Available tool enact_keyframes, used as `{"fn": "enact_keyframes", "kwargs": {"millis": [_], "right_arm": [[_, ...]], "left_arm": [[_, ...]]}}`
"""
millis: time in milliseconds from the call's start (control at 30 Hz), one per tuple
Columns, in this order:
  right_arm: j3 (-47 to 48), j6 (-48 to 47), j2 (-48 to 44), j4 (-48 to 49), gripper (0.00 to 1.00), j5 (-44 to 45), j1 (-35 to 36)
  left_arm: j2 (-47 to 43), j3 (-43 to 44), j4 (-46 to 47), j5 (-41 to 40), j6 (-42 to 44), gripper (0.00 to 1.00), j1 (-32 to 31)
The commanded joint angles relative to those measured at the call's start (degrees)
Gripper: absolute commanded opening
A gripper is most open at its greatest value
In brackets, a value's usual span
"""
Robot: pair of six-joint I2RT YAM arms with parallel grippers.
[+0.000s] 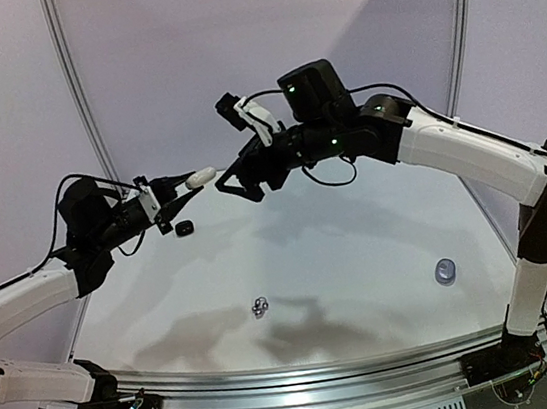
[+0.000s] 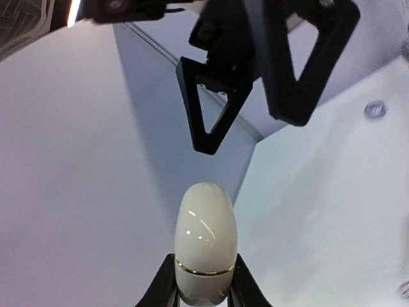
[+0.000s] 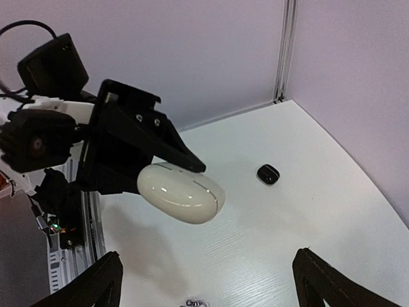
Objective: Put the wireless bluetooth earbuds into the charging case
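Observation:
My left gripper [image 1: 185,183] is shut on a white, egg-shaped charging case [image 1: 201,177], held in the air over the table's far left. In the left wrist view the case [image 2: 206,240] points away from the gripper, its lid closed along a gold seam. My right gripper [image 1: 239,189] hangs open just right of the case and does not touch it. Its black fingers [image 3: 96,288] stand wide apart below the case [image 3: 181,192] in the right wrist view. A small cluster of silvery earbuds [image 1: 260,308] lies on the table near the front middle.
A small black case [image 1: 185,227] lies on the table under the held case. A bluish-grey case [image 1: 446,271] sits at the right. The white table [image 1: 361,253] ends in a metal rail at the near edge, with walls close behind.

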Motion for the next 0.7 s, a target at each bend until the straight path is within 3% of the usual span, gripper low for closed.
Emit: {"fn": "enact_keyframes", "kwargs": {"millis": [0,33,100,200,500,667], "right_arm": [[-3.0,1.9,-4.5,6.1,0.94,-7.8,-2.2],[-3.9,2.3,-5.1,7.5,0.94,-9.4,-2.3],[-4.0,3.2,-5.3,8.8,0.92,-12.2,-2.4],[-4.1,3.8,-5.1,10.1,0.85,-14.7,-2.4],[-4.4,7.5,-3.3,16.0,0.67,-23.1,-2.2],[-0.5,7.4,0.0,13.0,0.59,-23.6,-1.9]], "left_arm": [[0.5,2.2,1.1,18.4,-42.2,0.00,2.1],[1.2,1.8,5.1,21.1,-51.8,0.00,2.4],[2.7,1.3,12.3,24.5,-63.0,0.00,2.7],[4.3,1.2,19.3,26.5,-73.0,0.00,2.7],[4.8,2.6,21.9,27.2,-75.8,0.00,2.6],[4.6,2.7,22.3,27.9,-75.2,0.00,2.4]]}}
